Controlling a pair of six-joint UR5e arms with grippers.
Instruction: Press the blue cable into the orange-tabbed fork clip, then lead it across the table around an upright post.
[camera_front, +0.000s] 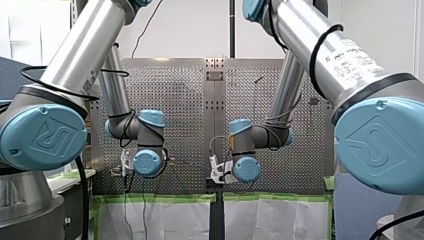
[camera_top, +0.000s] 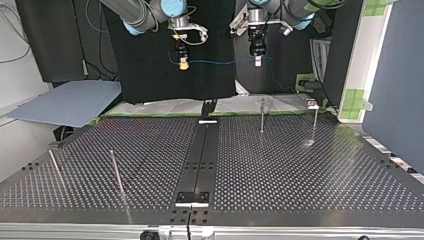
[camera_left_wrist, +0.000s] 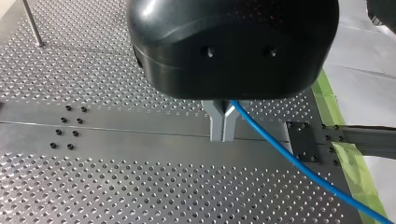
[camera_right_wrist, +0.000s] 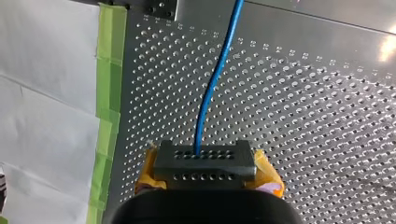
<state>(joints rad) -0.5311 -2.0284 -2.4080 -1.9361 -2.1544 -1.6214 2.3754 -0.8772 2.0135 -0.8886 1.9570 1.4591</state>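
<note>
Top view: cable (camera_top: 220, 62) hanging between both grippers

You're clamping it at both ends, left gripper (camera_top: 258, 61) and right gripper (camera_top: 183, 64) each pinched tight on it, high over the table's (camera_top: 300, 165) far edge. Its length is running side to side. Nearest post (camera_top: 262, 116) is standing below your left gripper, so that arm is sitting closer. No clip showing clearly.

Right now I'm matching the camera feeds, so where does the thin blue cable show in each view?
Top view: thin blue cable stretched between my right gripper and my left gripper.
Front view: too thin to make out.
Left wrist view: leaves the metal fingers, slanting over the perforated metal table.
Right wrist view: runs ahead from between the yellow pads.
Shared landmark: green tape along the table edge.
</note>
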